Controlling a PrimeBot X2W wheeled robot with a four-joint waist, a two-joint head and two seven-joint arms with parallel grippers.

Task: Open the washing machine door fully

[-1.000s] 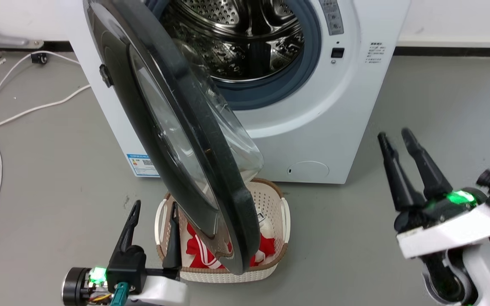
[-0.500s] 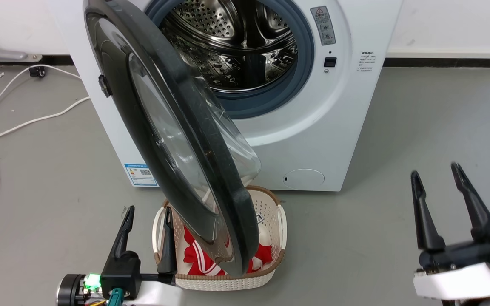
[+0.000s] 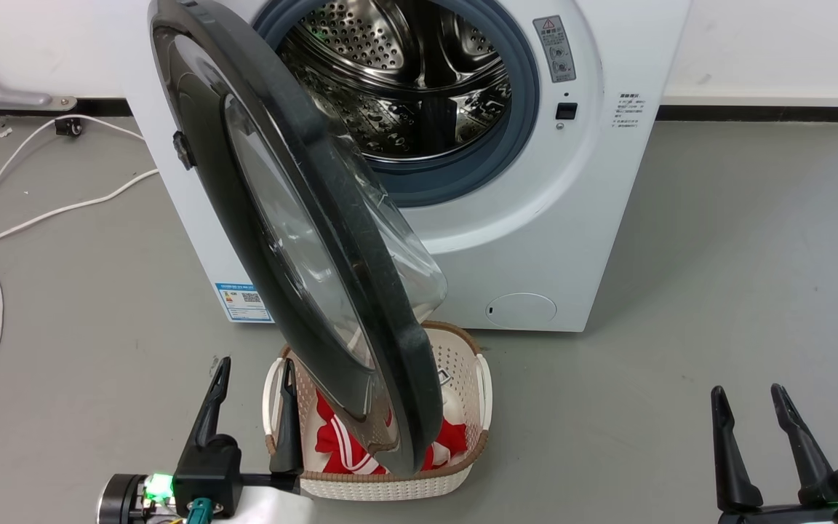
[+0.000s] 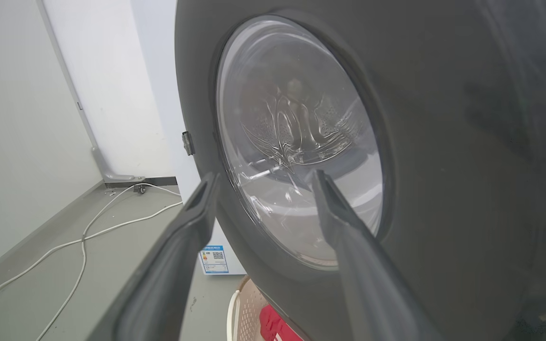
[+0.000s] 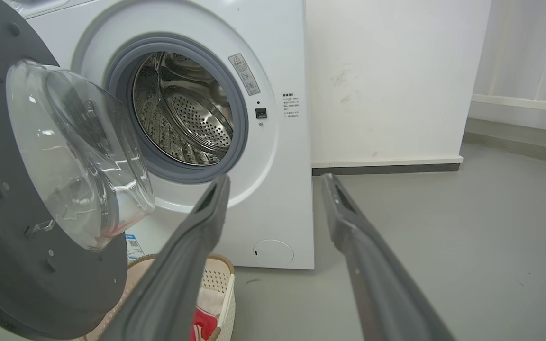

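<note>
1. your door (image 3: pixel 295 233) stands swung out from the washer (image 3: pixel 579 218), over the basket (image 3: pixel 390 486).
2. your left gripper (image 3: pixel 255 366) sits just beside its outer face, fingers spread.
3. your right gripper (image 3: pixel 747 393) is well apart at lower right, fingers spread, empty.

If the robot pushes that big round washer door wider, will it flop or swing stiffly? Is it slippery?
The washing machine door would likely swing as one rigid piece rather than flop: thick black rim, moulded glass bowl. It looks fairly heavy for its size. Its glossy face might let the open fingers of the left gripper slide.
</note>
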